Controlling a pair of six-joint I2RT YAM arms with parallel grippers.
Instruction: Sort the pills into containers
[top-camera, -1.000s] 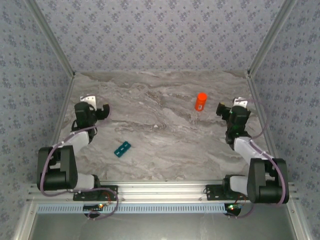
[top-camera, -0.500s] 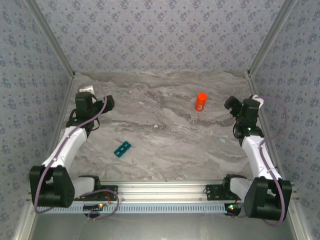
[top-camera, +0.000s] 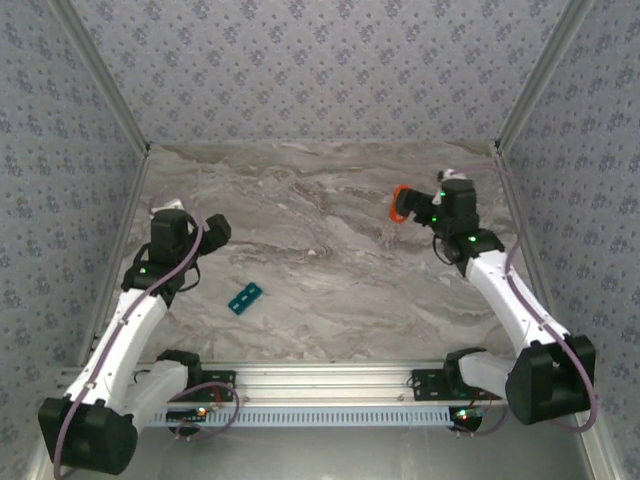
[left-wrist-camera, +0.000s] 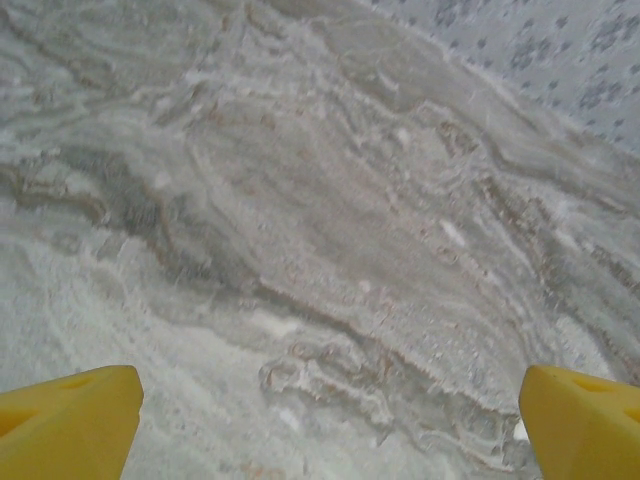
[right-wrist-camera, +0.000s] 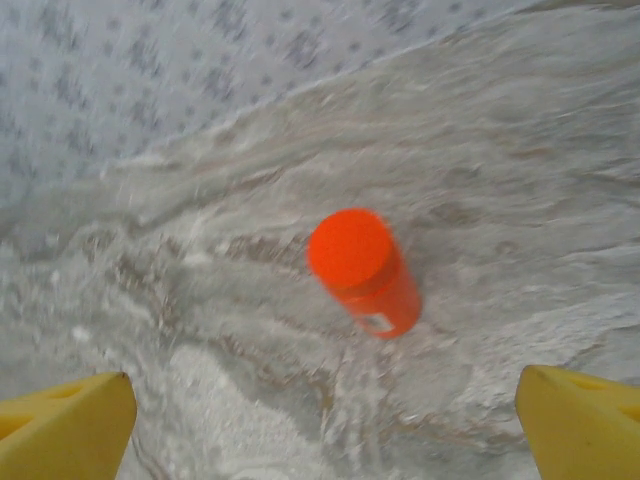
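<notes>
The right end effector (right-wrist-camera: 325, 430) hovered over the upright orange bottle (right-wrist-camera: 362, 270), jaws spread wide and gripping nothing. The bottle sat off-centre between the fingers, so closing from there could have caught one side first and knocked it over, and it might then have rolled across the tabletop (top-camera: 320, 250). The smooth round cap (right-wrist-camera: 348, 248) also looked likely to slip from a high grip. The left end effector (left-wrist-camera: 330, 420) was fully open and empty over bare marble. The teal pill box (top-camera: 245, 297) lay flat near the left arm, well apart from both. It looked light, so a careless nudge would probably have skidded it.
</notes>
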